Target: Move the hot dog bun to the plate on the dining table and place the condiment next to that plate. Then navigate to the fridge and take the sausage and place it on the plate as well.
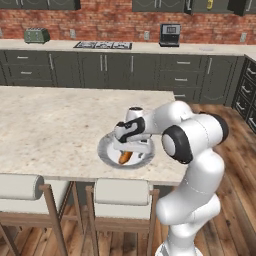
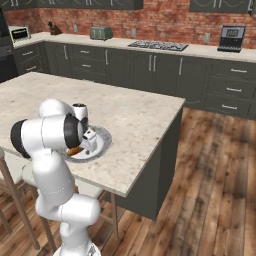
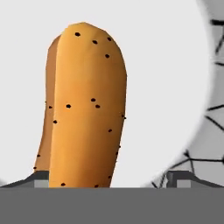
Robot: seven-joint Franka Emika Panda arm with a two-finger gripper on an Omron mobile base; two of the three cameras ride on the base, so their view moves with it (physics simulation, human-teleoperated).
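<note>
— Where's the hot dog bun right now?

— Lying on the white centre of the plate, at the near right of the dining table. My gripper hangs just above it, jaws spread wide, holding nothing.

— How would it handle?

— Light and soft, I judge, easily squashed. I'd pinch its 2 long sides mid-length, gently.
</note>
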